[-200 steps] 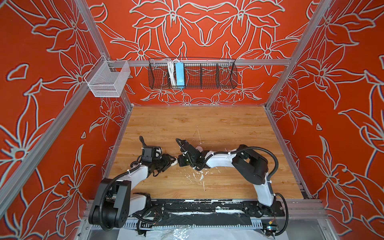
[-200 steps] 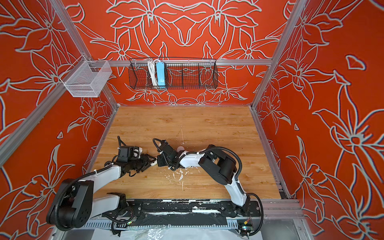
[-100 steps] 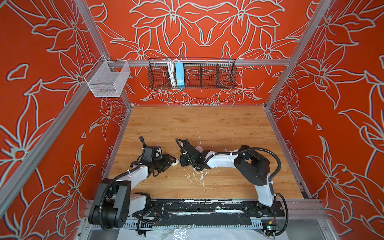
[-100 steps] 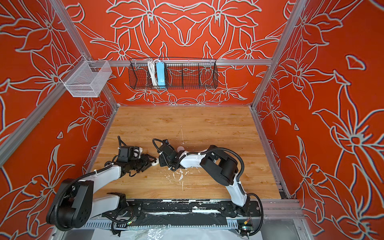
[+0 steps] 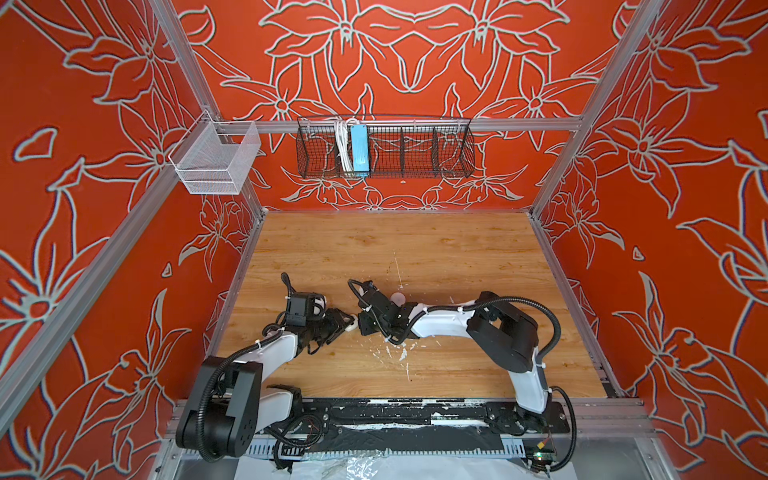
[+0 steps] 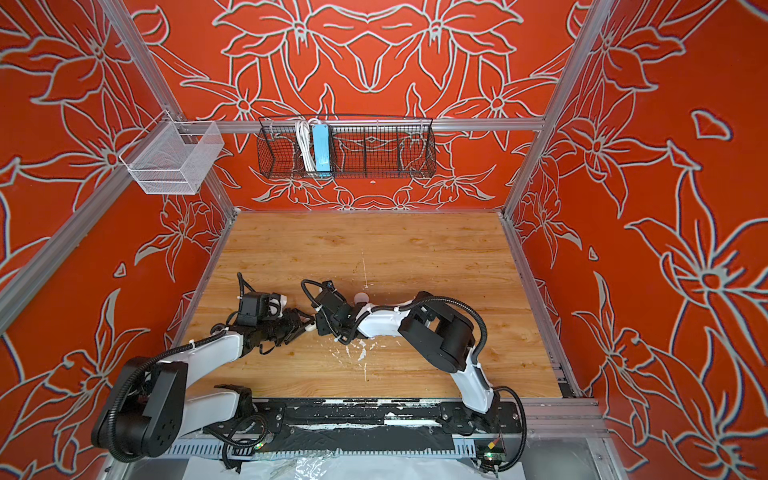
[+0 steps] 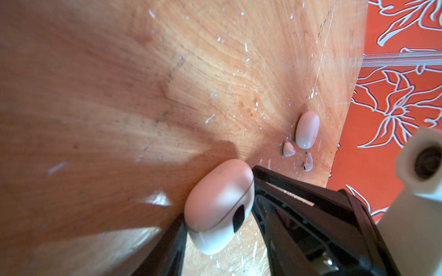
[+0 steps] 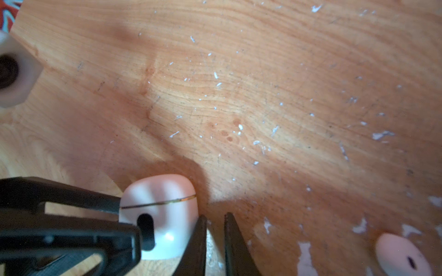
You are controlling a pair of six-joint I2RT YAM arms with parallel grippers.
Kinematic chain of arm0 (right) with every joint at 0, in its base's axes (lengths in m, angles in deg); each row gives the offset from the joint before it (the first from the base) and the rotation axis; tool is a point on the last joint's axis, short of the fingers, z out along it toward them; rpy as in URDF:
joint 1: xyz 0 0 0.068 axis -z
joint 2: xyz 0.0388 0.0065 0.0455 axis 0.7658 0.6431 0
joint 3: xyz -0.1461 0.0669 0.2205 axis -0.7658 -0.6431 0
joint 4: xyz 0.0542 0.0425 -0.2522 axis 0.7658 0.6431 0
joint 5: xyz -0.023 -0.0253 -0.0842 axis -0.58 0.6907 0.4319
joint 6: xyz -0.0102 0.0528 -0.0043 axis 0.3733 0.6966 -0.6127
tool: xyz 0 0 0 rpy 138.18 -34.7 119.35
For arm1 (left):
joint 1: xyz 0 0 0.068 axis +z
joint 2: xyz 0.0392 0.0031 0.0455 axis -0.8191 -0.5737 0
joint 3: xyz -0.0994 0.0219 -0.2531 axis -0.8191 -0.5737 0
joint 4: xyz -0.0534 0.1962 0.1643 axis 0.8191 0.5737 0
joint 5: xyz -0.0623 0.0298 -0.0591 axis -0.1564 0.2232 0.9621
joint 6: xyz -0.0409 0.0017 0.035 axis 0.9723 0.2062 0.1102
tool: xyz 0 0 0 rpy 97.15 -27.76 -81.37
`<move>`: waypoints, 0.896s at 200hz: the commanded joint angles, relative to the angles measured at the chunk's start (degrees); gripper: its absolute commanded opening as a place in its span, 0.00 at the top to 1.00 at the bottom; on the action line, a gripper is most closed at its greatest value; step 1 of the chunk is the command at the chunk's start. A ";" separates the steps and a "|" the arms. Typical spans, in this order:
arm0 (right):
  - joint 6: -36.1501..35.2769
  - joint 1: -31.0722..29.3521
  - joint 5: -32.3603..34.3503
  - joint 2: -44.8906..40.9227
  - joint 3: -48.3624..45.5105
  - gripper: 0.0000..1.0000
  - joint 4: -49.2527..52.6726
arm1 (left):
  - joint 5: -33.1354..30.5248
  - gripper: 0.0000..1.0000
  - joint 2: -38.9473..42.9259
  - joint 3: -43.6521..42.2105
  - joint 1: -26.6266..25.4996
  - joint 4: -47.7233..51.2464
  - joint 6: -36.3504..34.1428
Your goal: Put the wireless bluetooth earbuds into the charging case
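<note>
- Far on the left wall hangs a white mesh basket [image 5: 216, 164]; on the back wall hangs a black wire basket [image 5: 415, 149] holding a blue box [image 5: 359, 149] and a coiled white cable [image 5: 343, 145].
- Next comes the left gripper [image 5: 345, 323], low over the wooden surface [image 5: 415, 249] and left of its middle. It is clamped on the charging case [image 7: 220, 203], with one finger on each side.
- That case is white and rounded, with a dark oval slot in its side. Its lid is closed along a thin gold seam, and in the left wrist view it sits down against the wood.
- Just to its right is the right gripper [image 8: 215, 222], facing the left one. Its two fingers are drawn almost together with nothing between them — the nearer finger stands right against the case's side.
- Farther right, a second case [image 7: 307, 130], also white and closed, lies on the surface. In both top views it sits just behind the right arm's wrist.
- Beside it lie the two buds, among white paint flecks. A stubby earbud [image 7: 288, 149] is just beside that case and a curved-stem earbud [image 7: 308, 164] a little further off — both well apart from the held case.
</note>
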 commanded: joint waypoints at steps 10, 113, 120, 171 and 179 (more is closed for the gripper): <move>-0.42 -1.10 -1.14 2.58 0.15 0.83 2.88 | -0.21 0.46 0.33 -1.41 -0.76 -0.73 0.64; -0.54 -2.02 -0.59 3.46 0.43 0.83 3.39 | -1.00 0.47 3.54 -3.22 -1.20 -2.83 1.43; -0.54 -2.02 -0.63 3.46 0.49 0.83 3.32 | -0.91 0.47 3.62 -3.31 -1.28 -3.06 1.35; -0.57 -2.46 -0.99 3.47 0.59 0.83 3.12 | -0.99 0.49 3.96 -3.66 -1.46 -4.12 1.16; -0.52 -2.55 -1.05 3.51 0.55 0.83 3.12 | -1.09 0.49 4.05 -3.71 -1.46 -4.29 1.30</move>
